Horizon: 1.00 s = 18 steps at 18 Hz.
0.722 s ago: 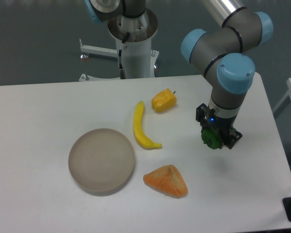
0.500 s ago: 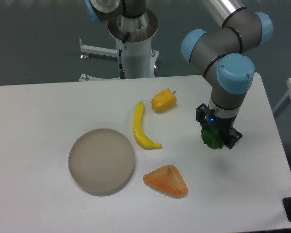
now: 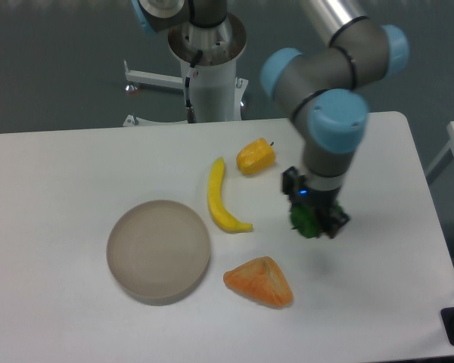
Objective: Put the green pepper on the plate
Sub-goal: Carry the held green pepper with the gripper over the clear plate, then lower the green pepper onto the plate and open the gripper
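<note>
The green pepper (image 3: 304,220) is small and dark green, held between the black fingers of my gripper (image 3: 310,222), which is shut on it and hangs well above the white table, right of centre. Only part of the pepper shows below the gripper body. The plate (image 3: 159,250), a round beige-grey dish, lies on the table's left-centre, well to the left of the gripper and bare inside.
A yellow banana (image 3: 221,198) lies between the plate and the gripper. A yellow-orange pepper (image 3: 255,156) sits behind it. An orange wedge-shaped item (image 3: 260,282) lies in front, right of the plate. The robot's base column (image 3: 209,68) stands at the table's far edge.
The arm has swung left, carrying the green pepper some 30 pixels toward the banana and plate. The other objects have not moved.
</note>
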Available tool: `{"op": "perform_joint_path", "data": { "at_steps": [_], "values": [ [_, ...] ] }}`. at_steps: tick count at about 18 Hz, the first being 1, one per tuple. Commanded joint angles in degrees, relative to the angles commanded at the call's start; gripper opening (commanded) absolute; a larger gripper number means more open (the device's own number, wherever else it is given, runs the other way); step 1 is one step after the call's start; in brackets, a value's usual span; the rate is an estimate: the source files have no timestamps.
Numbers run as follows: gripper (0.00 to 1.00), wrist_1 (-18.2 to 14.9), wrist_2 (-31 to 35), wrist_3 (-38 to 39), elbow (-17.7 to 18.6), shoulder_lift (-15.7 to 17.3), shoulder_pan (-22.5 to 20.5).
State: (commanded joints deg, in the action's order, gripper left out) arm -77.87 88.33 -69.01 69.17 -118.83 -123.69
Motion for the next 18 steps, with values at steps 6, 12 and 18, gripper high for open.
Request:
{"op": "perform_joint_path", "data": {
  "at_steps": [6, 12, 18],
  "values": [
    [0.17, 0.53, -2.89, 11.07, 1.67, 0.18, 8.54],
    [0.18, 0.96, -6.33, 15.3, 8.78, -1.75, 13.37],
    [0.24, 10.27, -6.16, 23.04, 9.76, -5.01, 16.36]
  ]
}}
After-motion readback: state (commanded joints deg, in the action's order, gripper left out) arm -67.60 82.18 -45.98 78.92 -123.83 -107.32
